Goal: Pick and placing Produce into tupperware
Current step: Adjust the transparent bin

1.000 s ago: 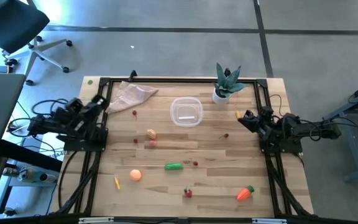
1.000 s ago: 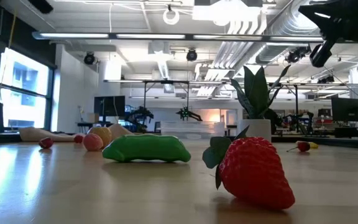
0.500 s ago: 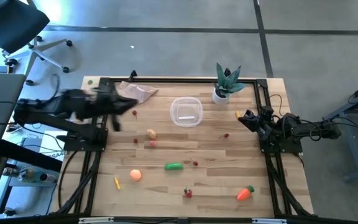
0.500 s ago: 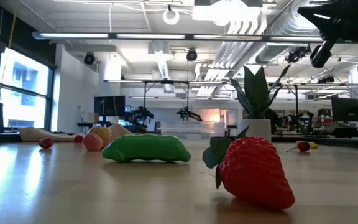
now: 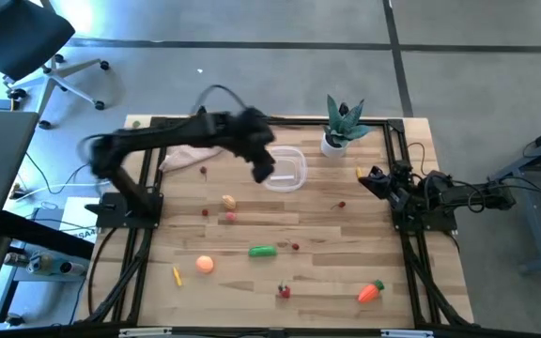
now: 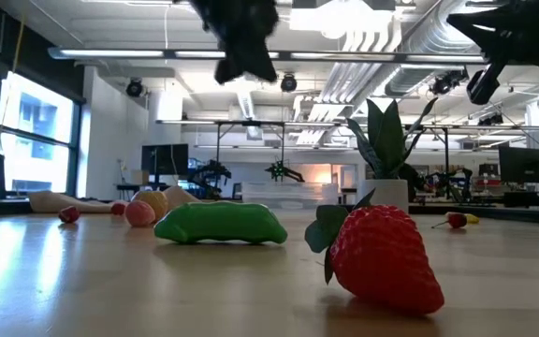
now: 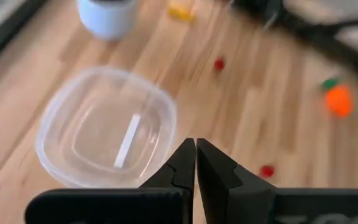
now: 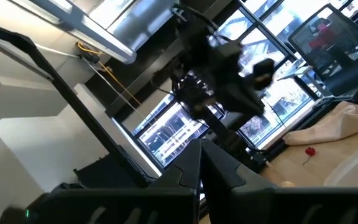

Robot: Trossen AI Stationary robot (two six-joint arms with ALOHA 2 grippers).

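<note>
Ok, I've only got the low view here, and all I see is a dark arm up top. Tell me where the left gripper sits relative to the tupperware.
Observer: The left gripper hovers at the left edge of the tupperware, as the high view shows.
Operator: Give me its jaw state.
Observer: Shut and holding nothing; the left wrist view shows the two fingers pressed together.
Operator: Tell me what's in the container.
Observer: No produce; the left wrist view shows it empty.
Operator: Report the right arm.
Observer: The right gripper waits at the table's right edge, shut, below the potted plant in the high view.
</note>
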